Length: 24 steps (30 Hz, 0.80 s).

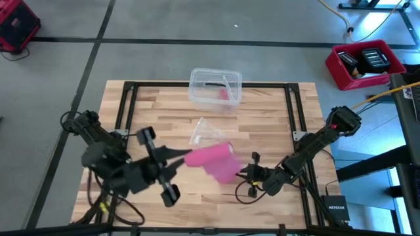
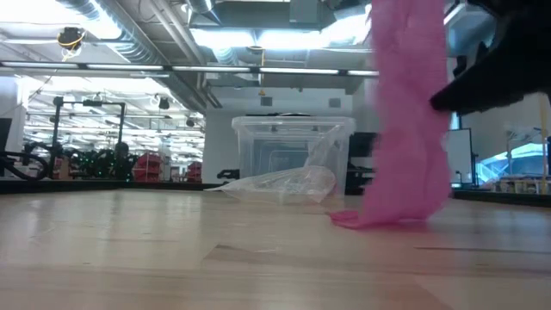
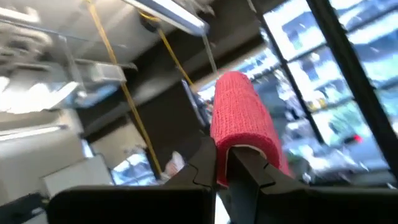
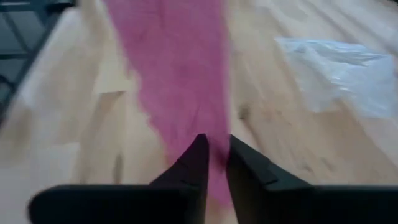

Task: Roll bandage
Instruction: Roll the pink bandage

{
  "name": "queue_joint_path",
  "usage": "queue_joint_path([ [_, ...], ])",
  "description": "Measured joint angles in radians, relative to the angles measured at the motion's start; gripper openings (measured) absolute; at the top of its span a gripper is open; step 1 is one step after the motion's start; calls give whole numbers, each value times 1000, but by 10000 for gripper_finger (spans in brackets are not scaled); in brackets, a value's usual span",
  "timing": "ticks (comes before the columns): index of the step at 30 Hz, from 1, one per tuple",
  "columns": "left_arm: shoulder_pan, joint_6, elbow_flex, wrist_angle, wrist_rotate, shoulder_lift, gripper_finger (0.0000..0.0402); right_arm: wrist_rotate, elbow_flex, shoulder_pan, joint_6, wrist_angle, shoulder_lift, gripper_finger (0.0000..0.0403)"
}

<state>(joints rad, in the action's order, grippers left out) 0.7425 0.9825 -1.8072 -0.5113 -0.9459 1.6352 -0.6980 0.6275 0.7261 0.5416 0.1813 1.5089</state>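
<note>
Now we see the left gripper [image 1: 186, 156] clamped on the rolled end of the bandage [image 1: 214, 160], lifted above the table [image 1: 269, 118]. Its loose end hangs down to the wood, and the right gripper [image 4: 213, 163] pinches it higher up. Beyond lie a clear wrapper [image 1: 207, 131] and, farther back, a plastic box [image 1: 215, 87].

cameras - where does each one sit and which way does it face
High view: above the table, looking straight down; both arms, left gripper and right gripper at the bandage.
Low view: at tabletop height, looking level across; hanging bandage, clear box.
Left wrist view: behind its fingers, which pinch the bandage.
Right wrist view: behind its fingers, facing the table.
Shared: the bandage shows in all four views.
</note>
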Motion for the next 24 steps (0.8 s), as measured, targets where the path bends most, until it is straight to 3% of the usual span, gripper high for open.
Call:
queue_joint_path([
  [4, 0, -127, 0, 144, -1, 0, 17, 93, 64, 0, -18, -93, -8, 120],
  [10, 8, -289, 1, 337, 3, 1, 17, 371, 174, 12, 5, -354, -89, 203],
  [13, 11, -383, 1, 423, 44, 1, 17, 397, 224, 52, 5, -438, -142, 229],
  [18, 9, -539, 1, 565, 72, 9, 17, 272, 295, 144, -50, -495, -224, 245],
  [24, 7, -636, 1, 642, 82, 56, 17, -38, 330, 252, -163, -442, -266, 239],
])
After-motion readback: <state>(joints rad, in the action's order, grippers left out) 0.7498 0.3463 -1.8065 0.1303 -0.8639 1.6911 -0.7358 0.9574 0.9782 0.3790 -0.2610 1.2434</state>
